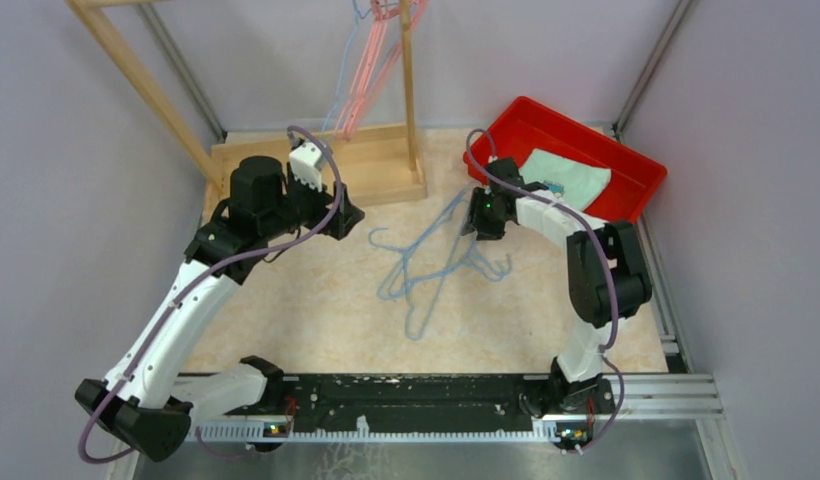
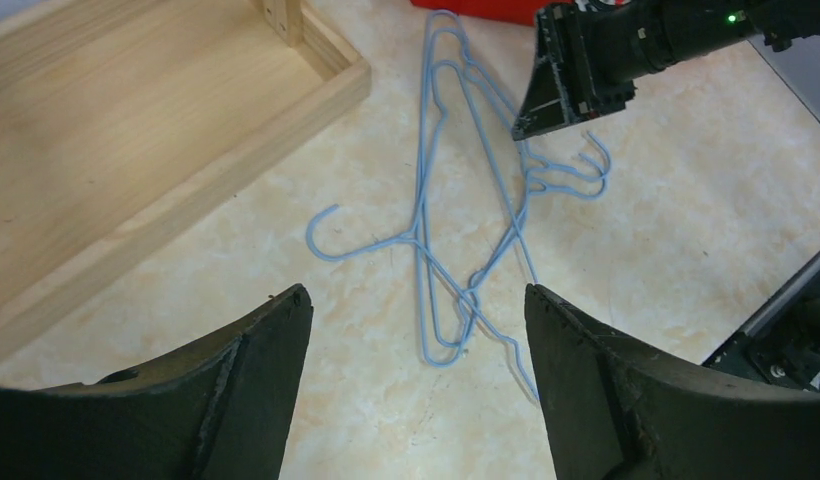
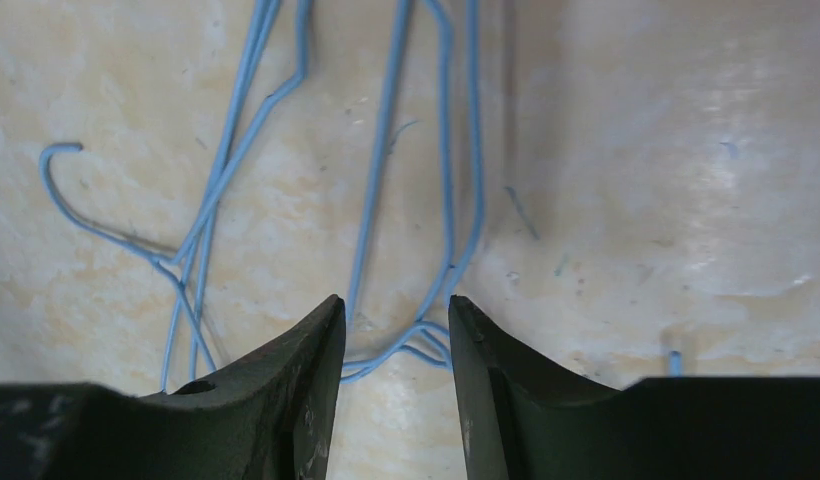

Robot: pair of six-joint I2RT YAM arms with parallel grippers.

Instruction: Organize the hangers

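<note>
Several light blue hangers (image 1: 431, 265) lie tangled on the beige table. They also show in the left wrist view (image 2: 426, 230) and in the right wrist view (image 3: 371, 200). Pink-red and light blue hangers (image 1: 371, 70) hang on the wooden rack at the back. My left gripper (image 1: 348, 215) is open and empty above the table, left of the pile (image 2: 416, 295). My right gripper (image 1: 476, 222) is low over the pile's upper right end. Its jaws are a little apart and straddle the blue wires there without clamping them (image 3: 393, 305).
A wooden rack base (image 1: 376, 170) with an upright post (image 1: 409, 80) stands at the back left. A red bin (image 1: 636, 165) holding a pale cloth (image 1: 571, 178) sits at the back right. Grey walls close both sides. A metal rail (image 1: 666, 395) runs along the near edge.
</note>
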